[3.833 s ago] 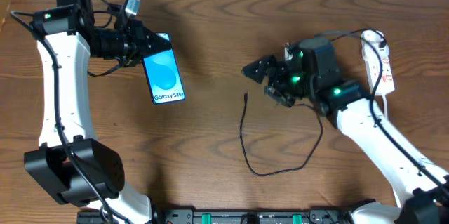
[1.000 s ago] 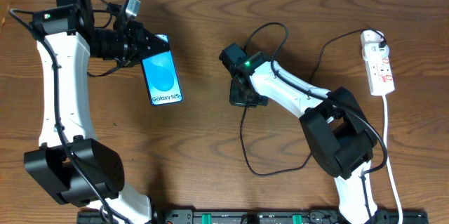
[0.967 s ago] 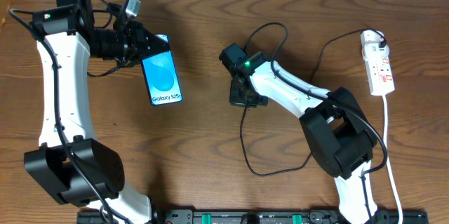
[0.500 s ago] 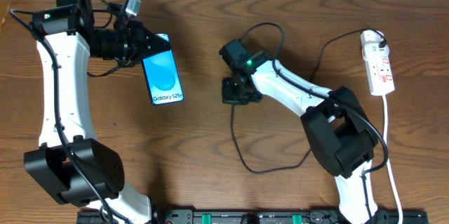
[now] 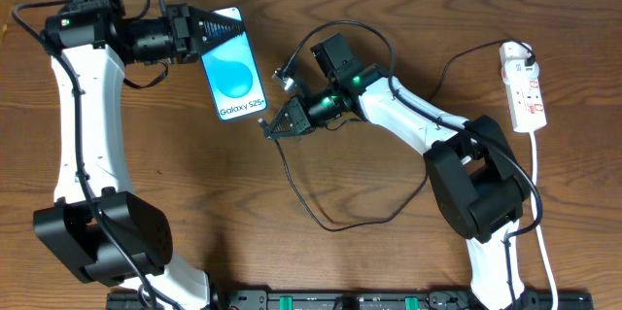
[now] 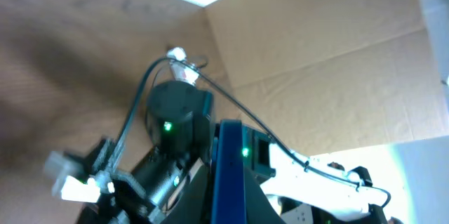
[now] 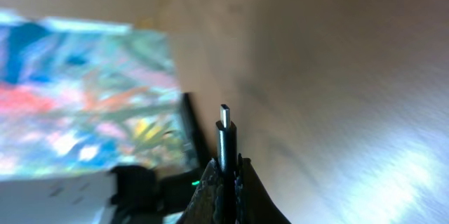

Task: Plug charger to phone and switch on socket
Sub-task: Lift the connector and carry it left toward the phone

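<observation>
The phone (image 5: 238,77), blue screen up, hangs above the table at upper left, with my left gripper (image 5: 224,26) shut on its top end. In the left wrist view the phone (image 6: 228,161) is a blue edge-on strip between the jaws of that gripper (image 6: 229,199). My right gripper (image 5: 270,127) is shut on the charger near its tip, just right of the phone's lower end. The charger (image 5: 340,227) trails in a loop over the table. In the right wrist view the plug tip (image 7: 224,126) sticks up from the shut gripper (image 7: 226,171), and the phone (image 7: 77,90) is a blur at left.
The socket (image 5: 526,91) lies at the far right edge with a black plug in its top end. Its white cord (image 5: 540,213) runs down toward the front. The right arm (image 5: 408,120) stretches across the table's middle. A cardboard wall (image 6: 337,62) shows behind.
My left gripper has lifted the phone higher. My right gripper has moved left with the charger tip, close to the phone's lower end.
</observation>
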Controlling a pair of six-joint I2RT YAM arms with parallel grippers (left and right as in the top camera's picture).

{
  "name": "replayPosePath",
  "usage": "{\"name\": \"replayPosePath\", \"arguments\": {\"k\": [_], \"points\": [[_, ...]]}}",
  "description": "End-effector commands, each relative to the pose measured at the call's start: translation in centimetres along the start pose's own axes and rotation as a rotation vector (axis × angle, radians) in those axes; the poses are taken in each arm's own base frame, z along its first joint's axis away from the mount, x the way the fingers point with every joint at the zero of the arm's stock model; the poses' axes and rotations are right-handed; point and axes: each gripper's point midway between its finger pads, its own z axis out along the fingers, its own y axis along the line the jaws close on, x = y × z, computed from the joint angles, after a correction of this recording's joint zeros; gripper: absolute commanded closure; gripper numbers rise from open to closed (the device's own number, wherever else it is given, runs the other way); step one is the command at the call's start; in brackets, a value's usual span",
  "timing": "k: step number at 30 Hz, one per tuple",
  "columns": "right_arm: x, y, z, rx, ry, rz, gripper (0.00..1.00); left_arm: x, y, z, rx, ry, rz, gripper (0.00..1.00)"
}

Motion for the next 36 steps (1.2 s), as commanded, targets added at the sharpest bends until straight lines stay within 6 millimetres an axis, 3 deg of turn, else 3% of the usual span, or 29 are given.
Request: {"name": "replayPosePath", "arguments": {"k": [1, 11, 24, 36], "points": [[0.8, 3.8, -0.5, -0.241, 0.063, -0.088, 0.99, -0.6, -2.1, -0.4, 0.117, -0.014, 0.047, 0.92], [0.4, 4.7, -0.7, -0.280, 0.057, -0.147, 0.99, -1.9, -2.1, -0.6, 0.113, -0.038, 0.156, 0.93], [-1.6, 6.2, -1.0, -0.308, 0.032, -0.161, 0.99, -4.1, -0.9, -4.0, 0.067, -0.125, 0.069, 0.93], [-2.4, 6.8, -1.3, -0.313, 0.020, -0.140, 0.99, -5.1, 1.6, -5.0, -0.062, -0.182, -0.042, 0.92]]}}
